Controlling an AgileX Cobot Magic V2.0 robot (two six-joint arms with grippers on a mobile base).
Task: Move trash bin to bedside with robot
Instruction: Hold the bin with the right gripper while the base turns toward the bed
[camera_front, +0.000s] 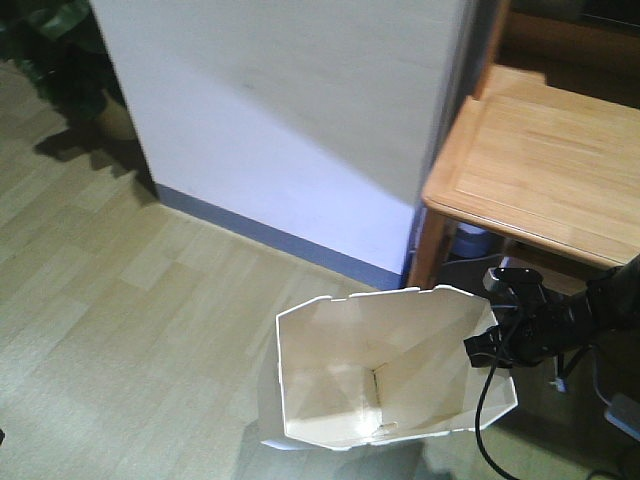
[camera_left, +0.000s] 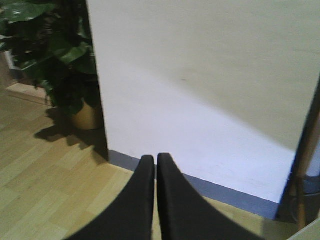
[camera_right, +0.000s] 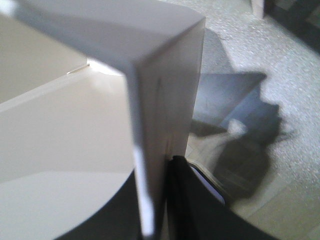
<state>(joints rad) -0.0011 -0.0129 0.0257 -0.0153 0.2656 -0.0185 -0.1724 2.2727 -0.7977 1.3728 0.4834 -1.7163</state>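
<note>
The white trash bin (camera_front: 375, 370) is low in the front view, its angular rim and tapering inner walls facing the camera. My right gripper (camera_front: 492, 345) is at the bin's right rim, on a black arm with a dangling cable. In the right wrist view the bin wall (camera_right: 160, 100) runs between the jaws of my right gripper (camera_right: 159, 170), which is shut on it, one finger inside and one outside. My left gripper (camera_left: 155, 159) is shut with nothing in it, pointing at a white wall. The bedside is out of view.
A light wooden desk (camera_front: 545, 170) stands at the right, its leg (camera_front: 428, 250) close behind the bin. A white wall (camera_front: 290, 110) with a grey baseboard (camera_front: 280, 240) is ahead. A potted plant (camera_left: 60, 55) stands at the far left on the wooden floor (camera_front: 120, 330).
</note>
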